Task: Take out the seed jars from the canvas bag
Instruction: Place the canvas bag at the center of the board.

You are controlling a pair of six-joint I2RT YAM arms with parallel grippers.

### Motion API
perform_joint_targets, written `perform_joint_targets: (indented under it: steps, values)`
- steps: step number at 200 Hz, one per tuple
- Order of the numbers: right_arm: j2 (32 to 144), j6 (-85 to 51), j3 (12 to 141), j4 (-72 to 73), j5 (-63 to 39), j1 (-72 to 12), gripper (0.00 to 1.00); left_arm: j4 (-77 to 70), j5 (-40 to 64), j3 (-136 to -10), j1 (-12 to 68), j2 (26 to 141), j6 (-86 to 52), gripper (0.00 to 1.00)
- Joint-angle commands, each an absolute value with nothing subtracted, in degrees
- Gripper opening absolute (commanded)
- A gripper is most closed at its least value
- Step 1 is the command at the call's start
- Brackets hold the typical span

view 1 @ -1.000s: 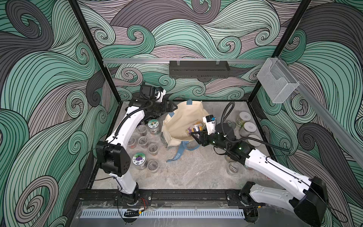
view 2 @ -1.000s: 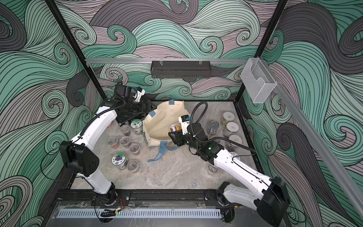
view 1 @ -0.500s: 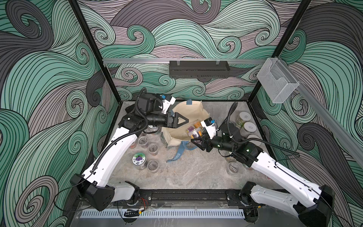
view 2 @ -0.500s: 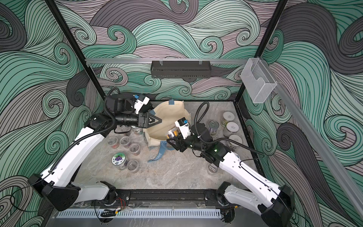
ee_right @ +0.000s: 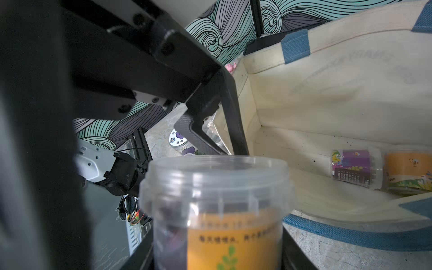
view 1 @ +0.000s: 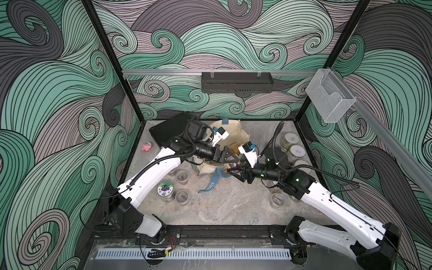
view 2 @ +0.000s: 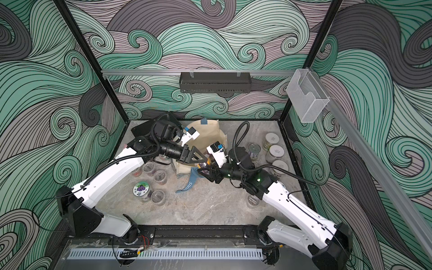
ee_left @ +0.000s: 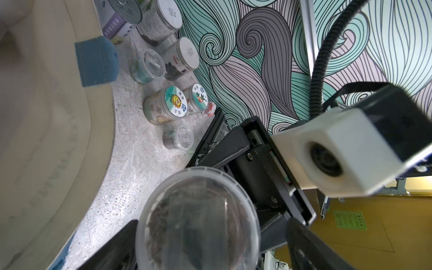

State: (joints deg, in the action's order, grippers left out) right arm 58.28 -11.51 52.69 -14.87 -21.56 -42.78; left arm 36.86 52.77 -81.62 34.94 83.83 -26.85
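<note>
Since a second ago our left gripper [view 1: 235, 160] has swung from the set-out jars [view 1: 181, 175] to the canvas bag [ee_right: 327, 98] mouth, jaws apart round the orange-labelled jar [ee_right: 217, 198] our right gripper [view 1: 231, 170] clamps. Beyond it two labelled jars [ee_right: 353, 168] lie inside; the strap [view 1: 211, 184] reads "ORRIS".

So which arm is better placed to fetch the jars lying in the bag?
Probably right: the left fingers are about to take over the orange-labelled jar at the canvas bag's mouth, which leaves the right fingers free.
</note>
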Motion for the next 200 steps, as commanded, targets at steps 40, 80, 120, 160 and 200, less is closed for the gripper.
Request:
perform_joint_targets:
  steps: [40, 80, 120, 160, 200]
  values:
    - [57.66, -11.58, 53.75, -14.07, -22.83, -42.54, 0.49, 35.64, 55.94, -81.93, 36.14, 86.22, -27.99, 0.8]
    - [58.0, -11.69, 53.22, -13.54, -22.41, -42.54, 0.49, 32.98, 58.17, -81.79, 36.39, 86.77, -30.21, 0.58]
    - [58.36, -11.78, 53.0, -13.63, -21.26, -42.54, 0.63, 32.4, 58.28, -81.65, 36.39, 86.57, -30.33, 0.48]
    - [56.23, -11.86, 52.19, -16.06, -14.81, -42.45, 0.95, 35.64, 54.69, -82.5, 36.15, 85.87, -27.82, 0.48]
    - [50.26, -13.66, 49.17, -19.32, -5.3, -41.86, 0.99, 40.89, 46.17, -82.5, 35.98, 84.74, -24.06, 0.48]
